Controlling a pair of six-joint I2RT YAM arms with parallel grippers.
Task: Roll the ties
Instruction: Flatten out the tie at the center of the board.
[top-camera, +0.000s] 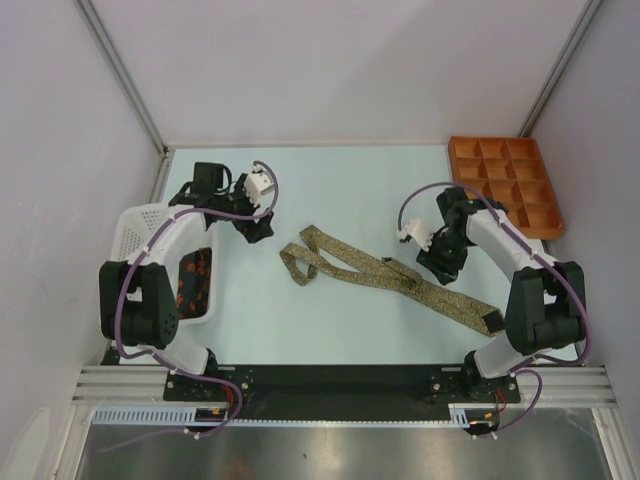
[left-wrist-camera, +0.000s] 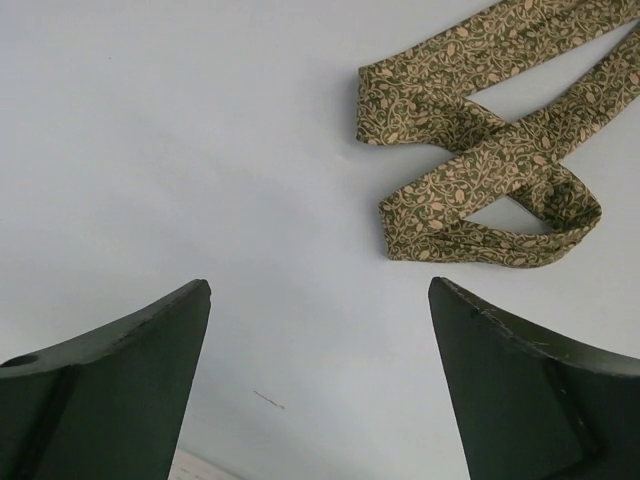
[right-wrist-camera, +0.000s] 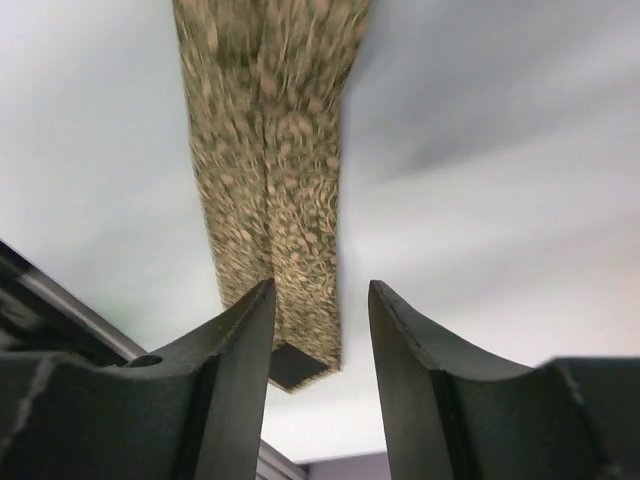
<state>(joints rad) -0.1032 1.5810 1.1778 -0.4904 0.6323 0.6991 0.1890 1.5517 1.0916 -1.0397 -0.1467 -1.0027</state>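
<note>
The olive-tan patterned tie (top-camera: 400, 280) lies flat across the middle of the table. Its middle is looped on the left and its wide end points to the front right. In the left wrist view the looped middle lies ahead and to the right of my left gripper (left-wrist-camera: 320, 300), which is open, empty and clear of the tie. My left gripper also shows in the top view (top-camera: 255, 228). My right gripper (top-camera: 437, 265) hovers over the wide part. In the right wrist view it (right-wrist-camera: 322, 290) is open above the tie (right-wrist-camera: 270, 150), near the dark lining (right-wrist-camera: 300, 365) at the tip. No plain black tie shows.
A white mesh basket (top-camera: 135, 225) stands at the left edge and holds dark fabric with red-orange spots (top-camera: 195, 280). An orange compartment tray (top-camera: 505, 180) sits at the back right. White walls enclose the table, and a black rail runs along the near edge.
</note>
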